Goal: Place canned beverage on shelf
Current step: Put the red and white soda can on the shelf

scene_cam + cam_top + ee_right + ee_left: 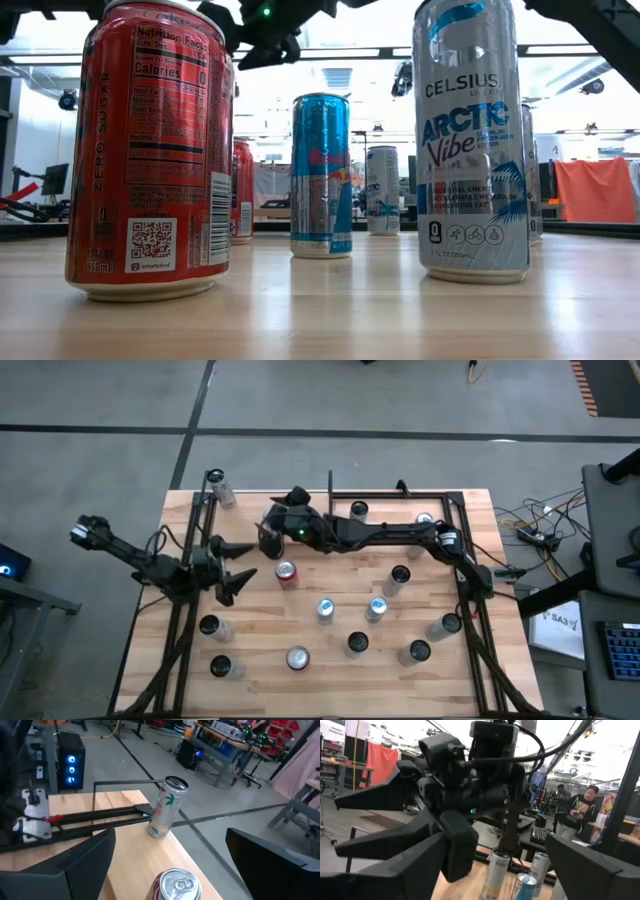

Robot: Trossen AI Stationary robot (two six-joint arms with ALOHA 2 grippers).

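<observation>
Several beverage cans stand upright on the pale wood table. A red can [287,572] is nearest both grippers; another can's top [175,885] shows low between my right fingers. The shelf [250,500], a pale panel edged by thin black rods, is at the far left, and a white-green can [167,807] stands on its far left corner. My right gripper [265,528] hangs open high above the shelf and holds nothing. My left gripper [240,572] is open just left of the red can, raised off the table and pointing toward the right arm [470,785].
A bare black metal frame [455,500] stands far right, with cans [358,510] by it. More cans fill the table's middle and near part [325,608] [357,643]. In the low view a red can [150,150] and a white Celsius can [470,140] stand close. People stand beyond the table [582,805].
</observation>
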